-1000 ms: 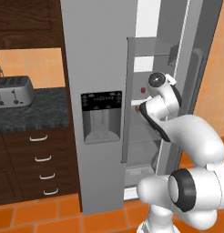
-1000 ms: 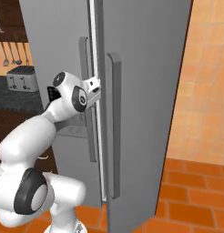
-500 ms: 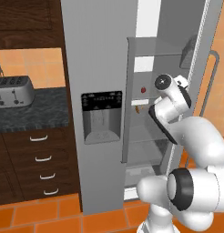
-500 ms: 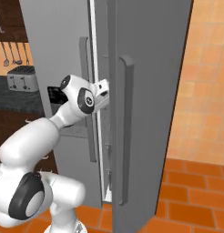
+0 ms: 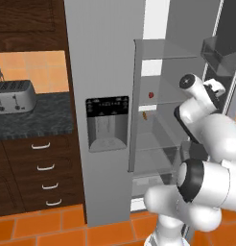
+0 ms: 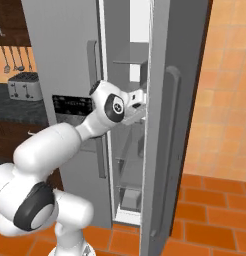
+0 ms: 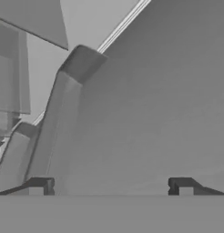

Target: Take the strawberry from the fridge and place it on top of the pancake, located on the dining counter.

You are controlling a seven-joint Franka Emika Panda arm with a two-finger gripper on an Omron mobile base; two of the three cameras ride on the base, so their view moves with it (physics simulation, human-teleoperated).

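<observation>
Inside the fridge [image 5: 105, 57], the strawberry [image 5: 150, 95] sits left of the open gripper [image 5: 220, 88].

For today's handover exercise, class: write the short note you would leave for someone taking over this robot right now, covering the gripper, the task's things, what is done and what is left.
Gripper: open, holding nothing, up against the inner side of the fridge's right door.
Fridge: right door swung open, shelves in view.
Strawberry: on an upper shelf inside, with a small orange item on the shelf below it.
Done: door opened.
Left: reach in, grasp the strawberry, drive to the dining counter and set it on the pancake.
</observation>
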